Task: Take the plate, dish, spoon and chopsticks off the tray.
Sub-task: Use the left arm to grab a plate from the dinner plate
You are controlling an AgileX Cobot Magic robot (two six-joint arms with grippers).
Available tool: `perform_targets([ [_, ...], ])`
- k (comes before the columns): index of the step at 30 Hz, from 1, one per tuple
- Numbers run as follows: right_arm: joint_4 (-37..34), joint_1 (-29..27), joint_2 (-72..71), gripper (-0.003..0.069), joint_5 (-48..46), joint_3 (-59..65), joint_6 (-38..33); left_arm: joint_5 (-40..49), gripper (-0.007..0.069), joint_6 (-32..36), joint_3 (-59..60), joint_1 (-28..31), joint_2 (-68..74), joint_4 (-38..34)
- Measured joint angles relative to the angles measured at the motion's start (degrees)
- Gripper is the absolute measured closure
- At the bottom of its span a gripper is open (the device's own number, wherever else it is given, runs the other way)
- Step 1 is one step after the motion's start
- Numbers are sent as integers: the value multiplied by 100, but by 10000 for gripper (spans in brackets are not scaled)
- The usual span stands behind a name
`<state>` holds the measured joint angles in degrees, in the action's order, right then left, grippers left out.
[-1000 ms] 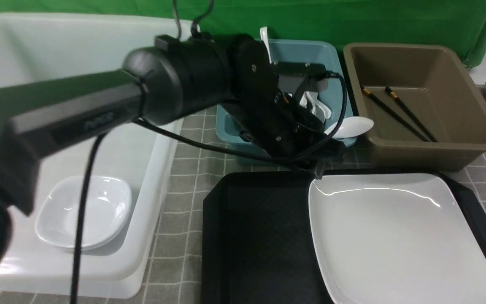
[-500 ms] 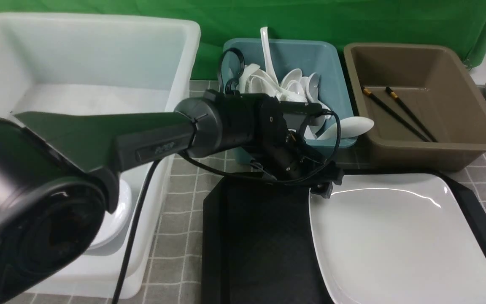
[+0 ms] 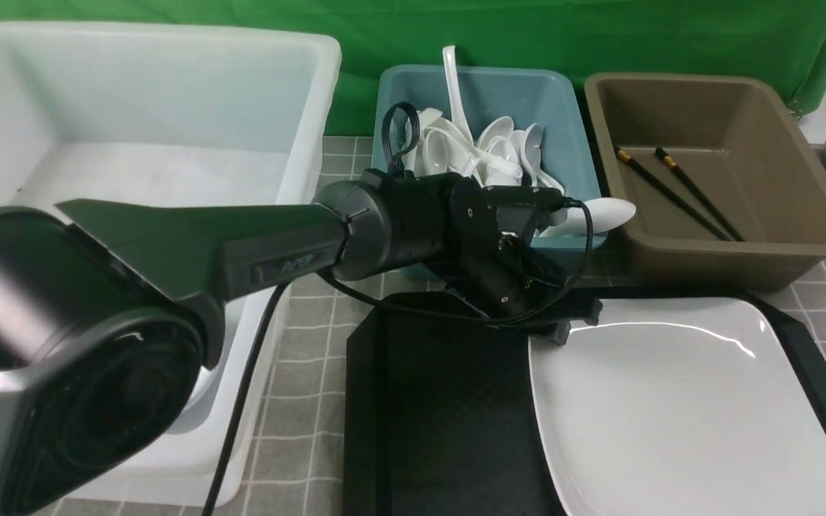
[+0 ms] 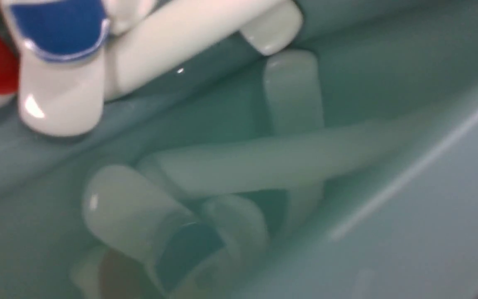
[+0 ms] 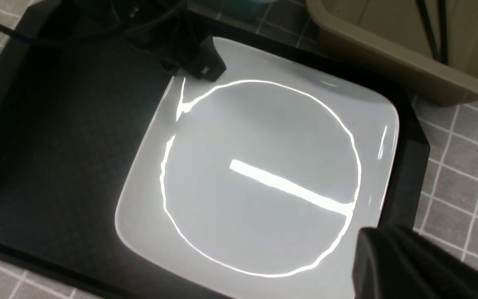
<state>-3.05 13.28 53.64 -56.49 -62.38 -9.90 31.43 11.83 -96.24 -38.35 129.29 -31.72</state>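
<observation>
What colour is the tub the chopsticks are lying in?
Brown: the tub holding the chopsticks shows best in the front view.

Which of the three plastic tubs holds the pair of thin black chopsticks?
The brown rectangular tub, rightmost of the three; the black chopsticks lie on its floor. The teal plastic tub holds glossy white spoons instead.

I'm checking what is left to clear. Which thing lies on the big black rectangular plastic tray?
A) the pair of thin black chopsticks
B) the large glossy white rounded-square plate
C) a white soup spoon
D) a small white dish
B: the large glossy white rounded-square plate sits on the black rectangular plastic tray, while the thin black chopsticks lie in the brown tub.
</observation>
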Motion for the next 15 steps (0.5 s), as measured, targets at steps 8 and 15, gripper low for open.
perform_targets([
  [8,0,0,0,617,0,0,1,591,484,0,0,-42,-262,5],
  [15,-52,0,0,617,-47,-106,1,1185,584,11,0,-59,-1295,346],
])
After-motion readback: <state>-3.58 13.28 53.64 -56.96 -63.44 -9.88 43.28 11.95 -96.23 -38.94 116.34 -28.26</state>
